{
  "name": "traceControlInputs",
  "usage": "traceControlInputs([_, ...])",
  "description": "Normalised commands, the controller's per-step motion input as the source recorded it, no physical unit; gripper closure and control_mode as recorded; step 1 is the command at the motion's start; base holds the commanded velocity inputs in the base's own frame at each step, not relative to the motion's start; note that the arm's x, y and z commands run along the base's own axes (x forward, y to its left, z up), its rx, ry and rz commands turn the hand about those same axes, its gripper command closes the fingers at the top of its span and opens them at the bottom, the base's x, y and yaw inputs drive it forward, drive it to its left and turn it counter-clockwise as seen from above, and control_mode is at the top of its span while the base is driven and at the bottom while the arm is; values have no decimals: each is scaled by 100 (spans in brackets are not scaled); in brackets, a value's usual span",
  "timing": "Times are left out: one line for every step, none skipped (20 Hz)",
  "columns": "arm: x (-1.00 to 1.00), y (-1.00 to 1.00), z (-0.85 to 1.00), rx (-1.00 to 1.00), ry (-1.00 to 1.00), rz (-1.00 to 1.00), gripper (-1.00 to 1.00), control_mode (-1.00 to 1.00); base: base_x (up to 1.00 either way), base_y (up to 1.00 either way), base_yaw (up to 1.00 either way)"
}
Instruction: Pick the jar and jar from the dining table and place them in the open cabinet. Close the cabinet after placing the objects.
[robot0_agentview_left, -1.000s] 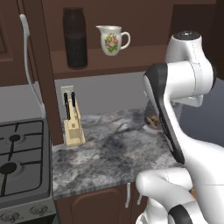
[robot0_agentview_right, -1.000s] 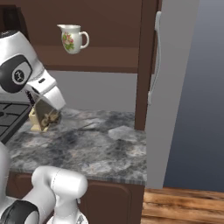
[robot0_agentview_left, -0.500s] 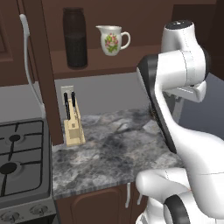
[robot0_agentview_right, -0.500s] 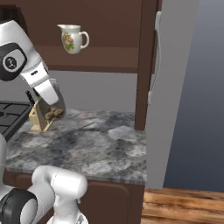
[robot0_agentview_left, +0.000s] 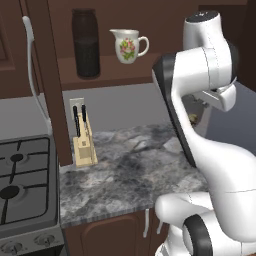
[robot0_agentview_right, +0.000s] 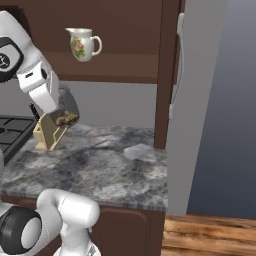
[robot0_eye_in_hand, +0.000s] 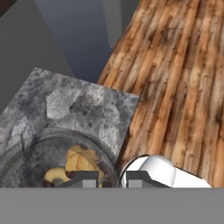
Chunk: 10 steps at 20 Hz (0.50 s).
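I hold the short dark glass jar with yellowish bits (robot0_agentview_right: 66, 111) in my pincer (robot0_eye_in_hand: 108, 177), jaws narrowed on its rim, lifted clear above the grey marbled stone tabletop (robot0_agentview_left: 125, 175) so it can travel up to the shelf. The tall dark brown-black jar (robot0_agentview_left: 86, 44) already stands on the wooden shelf of the open dark brown cabinet (robot0_agentview_left: 115, 67), just left of a white floral jug (robot0_agentview_left: 129, 45), so I judge the free space right of the jug suits this one.
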Motion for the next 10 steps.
traceControlInputs([0, -9, 26, 0, -7, -18, 100, -100, 0, 0, 0])
traceControlInputs([0, -11, 26, 0, -7, -17, 100, -100, 0, 0, 0])
traceControlInputs([0, -13, 26, 0, -6, -16, 100, -100, 0, 0, 0])
traceControlInputs([0, -14, 26, 0, -3, -16, 100, -100, 0, 0, 0])
traceControlInputs([0, -14, 27, 0, -2, -16, 100, -100, 0, 0, 0])
traceControlInputs([0, -14, 28, 0, -2, -15, 100, -100, 0, 0, 0])
traceControlInputs([0, -15, 31, 0, 0, -13, 100, -100, 0, 0, 0])
traceControlInputs([0, -16, 31, 0, 0, -12, 100, -100, 0, 0, 0])
traceControlInputs([0, -16, 31, 0, 0, -11, 100, -100, 0, 0, 0])
traceControlInputs([0, -15, 31, 0, 0, -11, 100, -100, 0, 0, 0])
